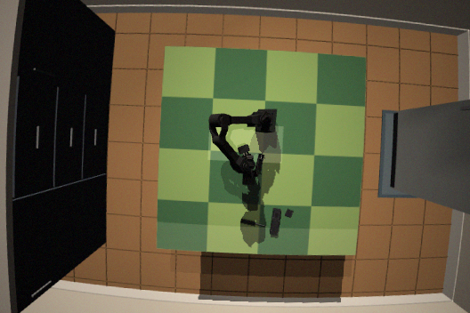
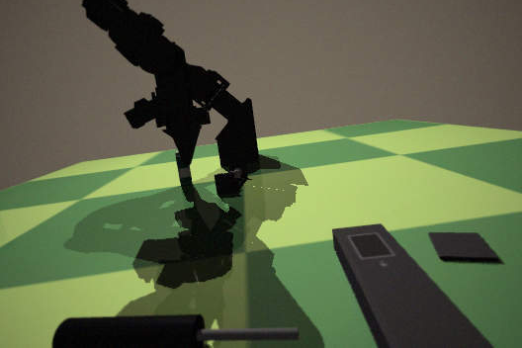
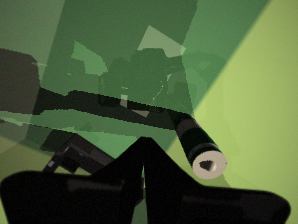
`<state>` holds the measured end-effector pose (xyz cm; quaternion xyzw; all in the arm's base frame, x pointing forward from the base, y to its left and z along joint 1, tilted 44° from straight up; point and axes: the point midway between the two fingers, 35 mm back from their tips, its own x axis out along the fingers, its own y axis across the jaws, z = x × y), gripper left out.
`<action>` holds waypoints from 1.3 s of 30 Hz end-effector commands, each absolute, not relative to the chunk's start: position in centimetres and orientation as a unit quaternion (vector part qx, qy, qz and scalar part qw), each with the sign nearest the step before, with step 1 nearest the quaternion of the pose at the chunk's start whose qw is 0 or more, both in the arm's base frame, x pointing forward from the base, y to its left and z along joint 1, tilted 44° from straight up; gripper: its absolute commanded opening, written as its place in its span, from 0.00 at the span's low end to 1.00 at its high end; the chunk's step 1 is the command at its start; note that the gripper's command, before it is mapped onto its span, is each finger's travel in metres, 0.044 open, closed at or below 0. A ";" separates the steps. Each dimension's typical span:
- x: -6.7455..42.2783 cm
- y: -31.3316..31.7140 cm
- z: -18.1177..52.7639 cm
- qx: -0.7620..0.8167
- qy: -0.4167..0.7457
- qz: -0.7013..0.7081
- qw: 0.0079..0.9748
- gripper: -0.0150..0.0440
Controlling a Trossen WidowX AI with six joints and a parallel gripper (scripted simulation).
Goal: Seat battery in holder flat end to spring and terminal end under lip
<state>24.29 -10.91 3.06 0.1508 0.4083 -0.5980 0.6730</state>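
Rod tool: dark cylinder with a thin grey rod, lying on the checkered mat at the near left. It is no part of this step.
Battery: seen standing upright on the mat, left of the arm base and well apart from the near objects. In the wrist view its pale end face is turned toward the camera. It is not seated yet.
Gripper: lowered to just above the battery. The fingers are pressed together with nothing between them. In the wrist view the joined tips lie left of the battery, not around it.
Small block: set at the foot of the arm. Whether it is the holder cannot be told.
Long slab: dark, with a framed window at its far end.
Square pad: flat, at the far right.
Step in hand: judged as the grasp, which is missed so far.
Method advised: the jaws should be reopened and centred over the battery body. They should then be lowered to mid-height and closed gently so the battery is not tipped.
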 end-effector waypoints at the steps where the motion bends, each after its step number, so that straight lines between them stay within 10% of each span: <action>1: 24.0 -11.2 2.9 0.146 0.408 -0.597 0.675 0.25; 39: 18.3 -12.8 4.7 0.144 0.409 -0.597 0.675 0.25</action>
